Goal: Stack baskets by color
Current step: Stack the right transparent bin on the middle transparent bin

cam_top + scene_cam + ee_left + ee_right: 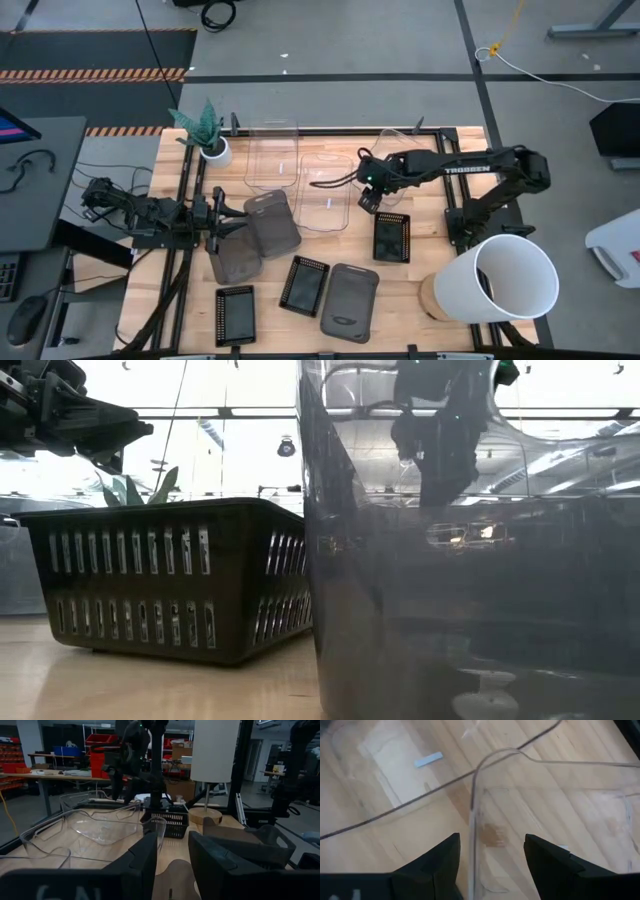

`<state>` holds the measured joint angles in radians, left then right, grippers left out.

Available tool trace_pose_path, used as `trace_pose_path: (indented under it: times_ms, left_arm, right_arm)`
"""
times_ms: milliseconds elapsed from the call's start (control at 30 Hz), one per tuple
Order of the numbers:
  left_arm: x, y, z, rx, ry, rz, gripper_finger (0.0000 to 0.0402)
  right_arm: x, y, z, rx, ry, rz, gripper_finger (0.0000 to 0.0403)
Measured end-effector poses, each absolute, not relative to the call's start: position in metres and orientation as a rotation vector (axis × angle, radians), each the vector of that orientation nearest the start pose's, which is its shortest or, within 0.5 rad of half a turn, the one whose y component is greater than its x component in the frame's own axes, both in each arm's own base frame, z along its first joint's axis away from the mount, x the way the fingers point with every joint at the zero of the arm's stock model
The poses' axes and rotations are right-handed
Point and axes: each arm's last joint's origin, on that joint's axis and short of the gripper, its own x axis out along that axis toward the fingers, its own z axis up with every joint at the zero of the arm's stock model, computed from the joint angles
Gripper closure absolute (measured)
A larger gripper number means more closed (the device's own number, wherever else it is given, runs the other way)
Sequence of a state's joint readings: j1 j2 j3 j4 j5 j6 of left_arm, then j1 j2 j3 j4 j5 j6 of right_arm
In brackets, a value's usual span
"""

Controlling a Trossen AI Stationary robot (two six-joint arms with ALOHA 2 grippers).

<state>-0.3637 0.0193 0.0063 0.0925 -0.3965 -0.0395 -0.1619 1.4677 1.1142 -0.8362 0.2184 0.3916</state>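
Grey concrete floor [330,40] around wooden table [400,290], we note. Black mat with orange-striped edge [95,72] at far left. Yellow cable [505,35] and white cable [575,85] trail over floor. Dark desk [35,180] at left edge, computer mouse [22,320] on it. In left wrist view we see workshop behind: long workbench [55,774], red bins [102,739] on shelving, cardboard boxes [177,750]. In low view we see bright ceiling lights, pale glare, black slotted basket up close.

A big white lamp stands upright at the table's [400,320] right front corner; a potted plant [207,133] stands at the back-left corner.
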Motion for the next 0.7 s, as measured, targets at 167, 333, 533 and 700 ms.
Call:
trace_pose_path:
  times_ms: [167,333,533,700]
  left_arm:
    - [0.094,-0.024,0.173,-0.069,-0.075,0.031,0.0283]
    - [0.094,-0.024,0.173,-0.069,-0.075,0.031,0.0283]
    - [0.094,-0.024,0.173,-0.069,-0.075,0.031,0.0283]
    - [0.094,-0.024,0.173,-0.069,-0.075,0.031,0.0283]
  right_arm:
    - [0.276,-0.052,0.251,0.291,1.128,-0.545,0.0164]
    - [0.273,-0.055,0.243,0.311,1.168,-0.549,0.0148]
    - [0.280,-0.049,0.232,0.319,1.211,-0.540,0.0143]
    - [0.286,-0.049,0.219,0.335,1.251,-0.559,0.0149]
